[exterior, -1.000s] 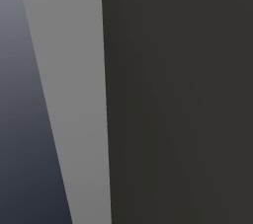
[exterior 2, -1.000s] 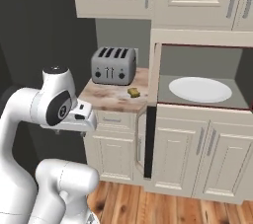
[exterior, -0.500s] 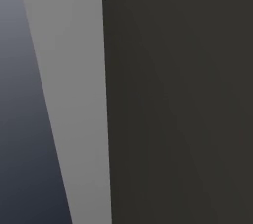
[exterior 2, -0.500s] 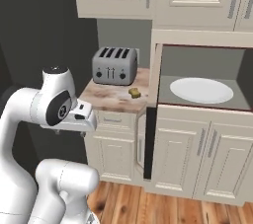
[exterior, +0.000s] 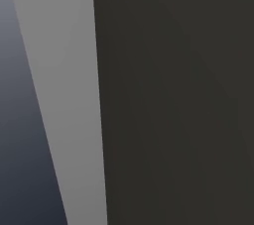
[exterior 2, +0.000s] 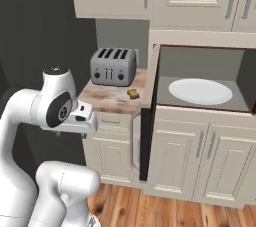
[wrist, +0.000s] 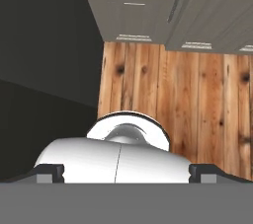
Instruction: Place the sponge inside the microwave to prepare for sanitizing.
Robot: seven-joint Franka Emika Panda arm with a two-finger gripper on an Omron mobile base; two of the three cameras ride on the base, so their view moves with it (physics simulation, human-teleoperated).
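**Claw waiting wide, sponge untouched**

The claw (wrist: 126, 174) is standing wide and empty, pointing down at the wood floor (wrist: 188, 99), probably because the reach is not yet begun. The sponge (exterior 2: 133, 93) is lying on the counter (exterior 2: 102, 100) beside the toaster (exterior 2: 113, 66) — a small yellow block, darker on one side — near the microwave (exterior 2: 200, 78), whose door is hanging open.

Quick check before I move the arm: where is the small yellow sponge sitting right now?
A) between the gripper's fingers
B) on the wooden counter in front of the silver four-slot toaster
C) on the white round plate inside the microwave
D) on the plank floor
B: in the right base view the small yellow sponge lies on the wooden counter, just in front of the silver four-slot toaster, while the white round plate in the open microwave is bare.
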